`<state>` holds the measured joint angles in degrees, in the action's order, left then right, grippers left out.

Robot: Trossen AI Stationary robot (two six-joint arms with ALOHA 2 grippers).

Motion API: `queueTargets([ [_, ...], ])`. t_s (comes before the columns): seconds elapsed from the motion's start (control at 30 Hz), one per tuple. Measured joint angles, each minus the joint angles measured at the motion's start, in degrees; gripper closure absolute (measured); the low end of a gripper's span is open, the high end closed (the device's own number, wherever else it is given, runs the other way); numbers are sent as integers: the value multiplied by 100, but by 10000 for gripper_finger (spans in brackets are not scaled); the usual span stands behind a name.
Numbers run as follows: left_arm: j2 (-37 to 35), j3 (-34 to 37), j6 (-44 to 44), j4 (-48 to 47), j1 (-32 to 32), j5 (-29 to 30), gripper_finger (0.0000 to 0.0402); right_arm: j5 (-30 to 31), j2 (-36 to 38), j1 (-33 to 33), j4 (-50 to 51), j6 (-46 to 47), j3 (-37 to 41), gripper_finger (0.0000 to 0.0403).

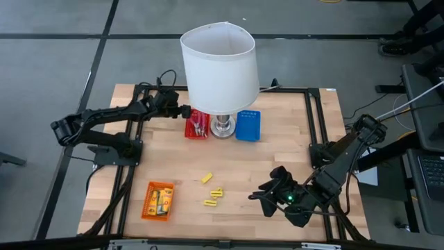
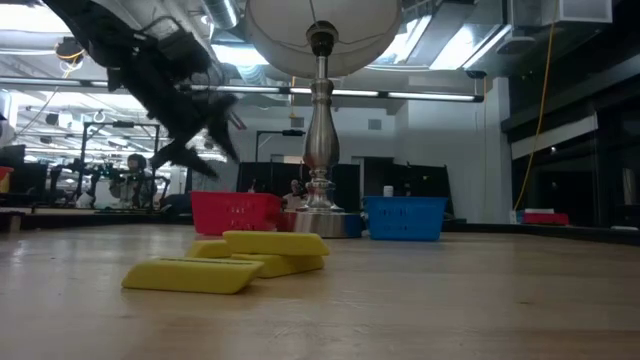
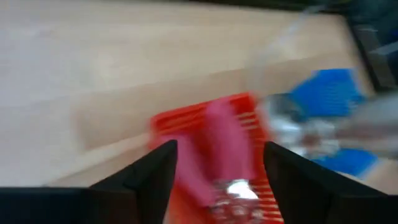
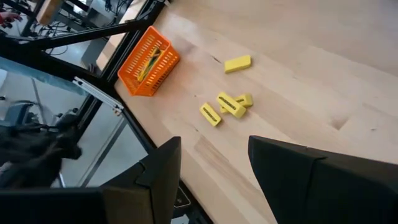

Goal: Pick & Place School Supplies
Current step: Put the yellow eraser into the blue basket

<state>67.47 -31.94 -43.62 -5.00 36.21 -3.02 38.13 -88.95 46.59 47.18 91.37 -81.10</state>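
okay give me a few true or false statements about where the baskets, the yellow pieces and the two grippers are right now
1. The red basket holds pink-handled tools. True.
2. The yellow pieces lie inside the blue basket. False: they lie loose on the table.
3. The left gripper is over the orange basket. False: it is beside the red basket.
4. The right gripper is open, holding nothing. True.

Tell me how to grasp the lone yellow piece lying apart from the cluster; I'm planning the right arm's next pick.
Grip the lone yellow piece across its narrow width, at mid-length, coming straight down from above. It lies flat on the table, a short bar at a slant with bare wood all around it, so the fingers should turn to straddle its long sides. The right gripper, open, looks nearest.
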Motion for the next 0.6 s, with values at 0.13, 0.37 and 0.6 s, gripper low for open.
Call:
queueTargets([
  [0.13,-527,-4,467,603,-7,-880,158,-99,3,-108,9,-209,44,211],
  [0.37,-1994,-15,502,1405,-499,-3564,173,-1969,5,-816,-742,-1829,605,212],
  [0.6,-3515,-9,273,-678,-2546,-1831,190,-3696,-42,-1987,-2471,-3886,1357,230],
])
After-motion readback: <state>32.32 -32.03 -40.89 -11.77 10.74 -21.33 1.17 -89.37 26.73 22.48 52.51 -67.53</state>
